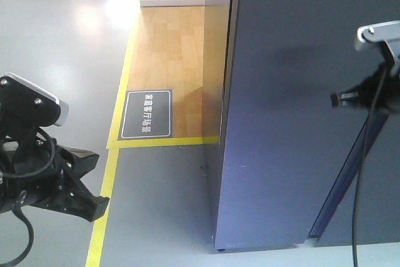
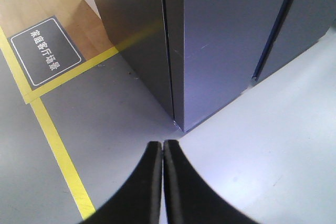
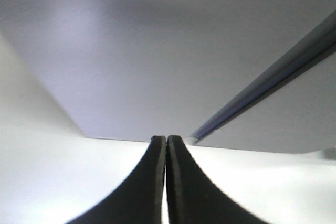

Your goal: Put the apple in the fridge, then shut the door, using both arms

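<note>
The small red apple shows in none of the three views, so where it lies cannot be told; presumably it sits inside the tall dark grey-black fridge (image 1: 281, 123), whose plain dark door (image 2: 220, 40) looks flush with the cabinet, only a thin seam showing along its left edge. By that reading the closing step is at or near its end. To finish it well, press flat and square on the door's outer face near the seam side, gently, then check that the seam stays even from top to bottom before backing off

The left gripper (image 2: 163, 153) hangs over the grey floor (image 2: 121, 129) near the fridge's bottom corner, its black prongs pressed together and pinching nothing. The right gripper (image 3: 167, 145) faces the dark panel from near, prongs likewise pressed together and bare. Beyond, a yellow tape line (image 1: 112, 173) borders the wooden floor (image 1: 169, 48), where a dark floor sign with white characters (image 1: 147, 114) lies
</note>
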